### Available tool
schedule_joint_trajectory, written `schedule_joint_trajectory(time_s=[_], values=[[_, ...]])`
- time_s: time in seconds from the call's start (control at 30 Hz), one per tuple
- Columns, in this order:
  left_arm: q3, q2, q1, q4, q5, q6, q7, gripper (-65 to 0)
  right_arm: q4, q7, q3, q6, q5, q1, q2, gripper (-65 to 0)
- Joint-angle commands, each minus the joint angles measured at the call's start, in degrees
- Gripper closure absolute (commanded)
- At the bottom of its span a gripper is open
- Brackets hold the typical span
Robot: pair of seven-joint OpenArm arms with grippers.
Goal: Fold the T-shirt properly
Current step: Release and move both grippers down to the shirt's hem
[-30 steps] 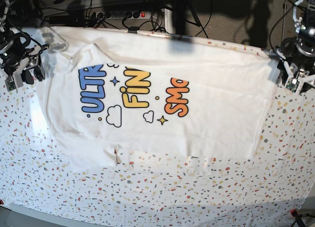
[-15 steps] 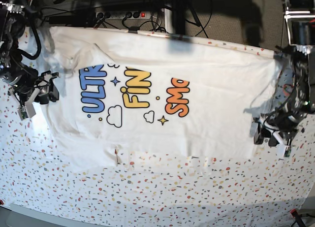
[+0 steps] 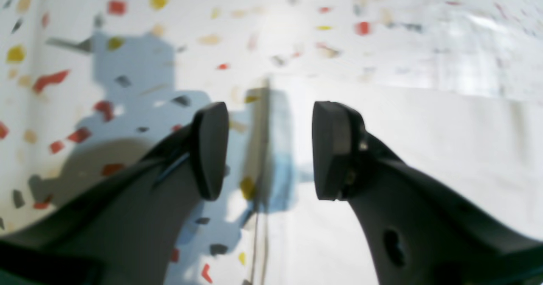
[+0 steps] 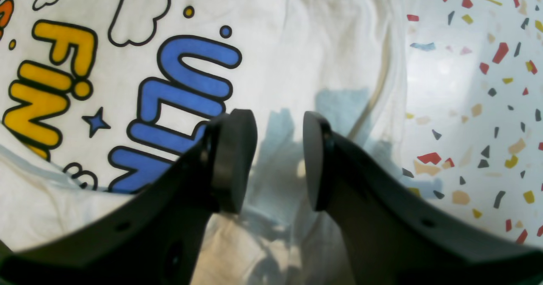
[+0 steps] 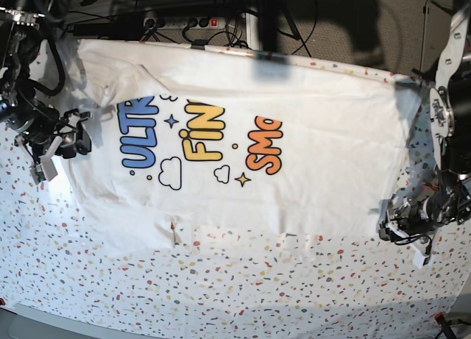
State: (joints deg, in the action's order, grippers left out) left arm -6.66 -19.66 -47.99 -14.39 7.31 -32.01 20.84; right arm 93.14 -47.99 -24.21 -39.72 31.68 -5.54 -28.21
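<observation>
Base view shows the big white cloth T-shirt (image 5: 243, 144) with blue, yellow and orange letters lying flat on the white speckled table cover (image 5: 243, 287), partly folded already. The left gripper (image 5: 388, 227) is moving in at the shirt's near right corner, its jaws part open over the edge, holding nothing. The right gripper (image 5: 73, 137) sits at the shirt's left edge beside the blue letters, jaws apart, empty too. I think the right one waits while the left one moves in so they can grab and fold together.
</observation>
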Motion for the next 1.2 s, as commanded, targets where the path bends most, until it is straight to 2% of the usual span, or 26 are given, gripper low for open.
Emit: schedule_joint_trajectory(time_s=[0.0,0.13,0.27,0.47,0.6,0.8,0.93,1.0,1.17], values=[[0.0,0.5,-2.8,1.1,-1.4,-0.6,-2.6,-30.7,0.8,0.7,-0.4,-0.1,0.5,0.8,-1.2,-22.7],[0.0,1.9,-3.7,6.7,-8.0,2.1,-10.2,-30.7,0.8,-0.2,-0.4,-0.1,0.5,0.8,-1.2,-22.7],[0.0,3.8,-3.3,7.4,-10.8,3.5,-11.1,-30.6,0.8,-0.5,-0.4,-0.1,0.5,0.8,-1.2,-22.7],[0.0,4.2,-3.5,7.4,-10.9,4.5,-12.1,-30.6,0.8,-0.8,-0.4,-0.1,0.5,0.8,-1.2,-22.7],[0.0,4.1,-3.5,7.4,-10.9,9.5,-14.5,-30.7,0.8,-0.7,-0.4,-0.1,0.5,0.8,-1.2,-22.7],[0.0,3.6,-3.4,7.4,-10.9,9.6,-17.7,-30.7,0.8,-0.7,-0.4,-0.1,0.5,0.8,-1.2,-22.7],[0.0,3.6,-3.1,7.4,-11.0,9.8,-17.7,-30.6,0.8,-0.7,-0.4,-0.1,0.5,0.8,-1.2,-22.7],[0.0,3.6,-2.4,7.4,-10.9,11.1,-17.9,-30.6,0.8,-0.8,-0.4,-0.1,0.5,0.8,-1.2,-22.7],[0.0,3.7,-1.6,7.4,-10.9,11.0,-16.6,-30.5,0.8,-0.9,-0.4,-0.1,0.5,0.8,-1.2,-22.7]])
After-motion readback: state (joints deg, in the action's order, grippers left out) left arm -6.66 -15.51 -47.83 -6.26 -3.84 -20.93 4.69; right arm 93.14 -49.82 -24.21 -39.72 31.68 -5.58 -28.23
